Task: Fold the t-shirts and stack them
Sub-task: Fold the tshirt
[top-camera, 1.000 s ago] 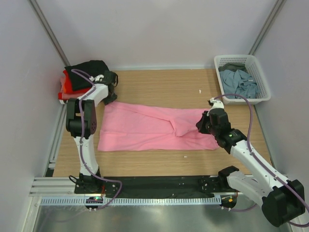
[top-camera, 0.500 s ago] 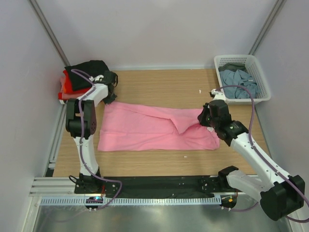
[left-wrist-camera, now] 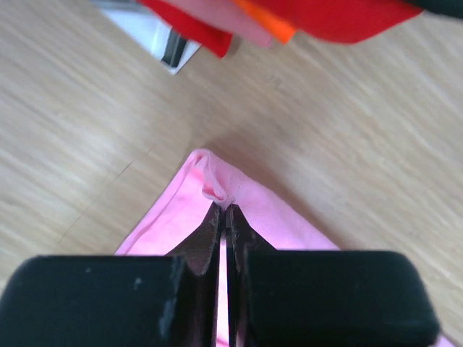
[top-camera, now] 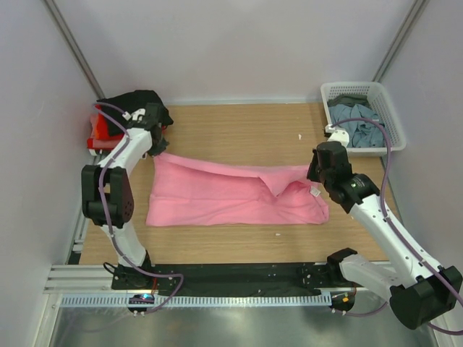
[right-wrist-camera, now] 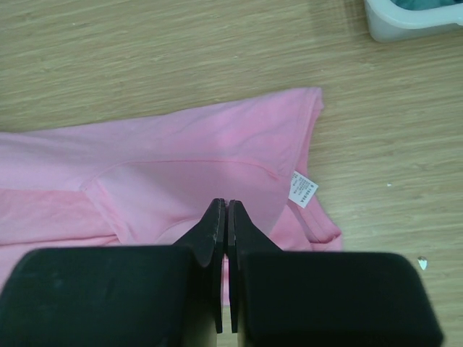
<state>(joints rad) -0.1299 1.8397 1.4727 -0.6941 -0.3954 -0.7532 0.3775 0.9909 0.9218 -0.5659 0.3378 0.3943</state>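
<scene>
Pale wooden tabletop (top-camera: pixel 239 130), plain white walls on three sides. Bright pink cloth t-shirt (top-camera: pixel 217 199) lies across the mid of it, spread long left-to-right. Near edge is flat on the wood; far edge is drawn into a line btwn the two arms.

Left gripper (left-wrist-camera: pixel 224 211) is at the shirt's far-left corner, fingers pinched tight together w/ a small pucker of pink cloth caught at the tips. That corner looks lifted a little off the wood.

Right gripper (right-wrist-camera: pixel 224 206) is at the shirt's right end, fingers likewise pressed together on pink cloth close to the collar. Cloth bunches into a raised fold there. Small white neck tag (right-wrist-camera: pixel 302 189) shows just right of those fingers, near the shirt's edge.

Far-left corner of table: stack of folded shirts, black t-shirt (top-camera: pixel 134 101) on top, red t-shirt (top-camera: pixel 100 130) under it. Left wrist view also catches a sliver of orange t-shirt (left-wrist-camera: pixel 269 20) among the red layers at the top of frame.

Far-right corner: white plastic lattice basket (top-camera: pixel 394 121), well apart from the pink shirt. Inside are a crumpled grey-blue t-shirt (top-camera: pixel 358 129) and a dark olive t-shirt (top-camera: pixel 351 100) toward the far end.

Tiny white scraps (top-camera: pixel 299 135) lie on bare wood, one beyond the shirt and one on its near side.
</scene>
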